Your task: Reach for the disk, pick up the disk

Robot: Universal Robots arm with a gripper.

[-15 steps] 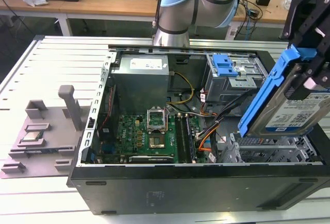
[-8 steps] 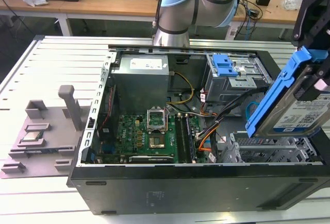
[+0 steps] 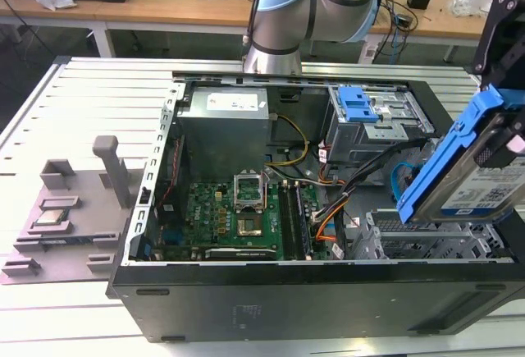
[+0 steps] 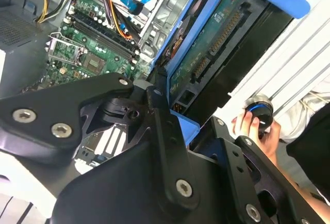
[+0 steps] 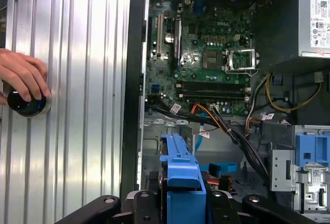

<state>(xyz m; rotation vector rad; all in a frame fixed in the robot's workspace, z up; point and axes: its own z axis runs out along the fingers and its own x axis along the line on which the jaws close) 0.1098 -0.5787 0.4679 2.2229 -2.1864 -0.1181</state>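
The disk (image 3: 472,180), a silver hard drive with a white-and-blue label and bright blue side rails, hangs tilted above the open computer case at the exterior view's right. My gripper (image 3: 495,150) is shut on it, black fingers clamping its sides. In the second wrist view the disk (image 4: 209,44) shows its green circuit-board underside between the blue rails, with the gripper (image 4: 191,127) closed around its end. In the first wrist view a blue rail of the disk (image 5: 180,170) sits edge-on between the gripper (image 5: 183,204) links.
The open black case (image 3: 246,291) holds a green motherboard (image 3: 238,217), a grey power supply (image 3: 225,123), a drive cage with a blue caddy (image 3: 358,104) and loose cables. A grey fixture (image 3: 74,209) lies at the exterior view's left. A person's hand (image 5: 20,77) holds a round knob on the ribbed table.
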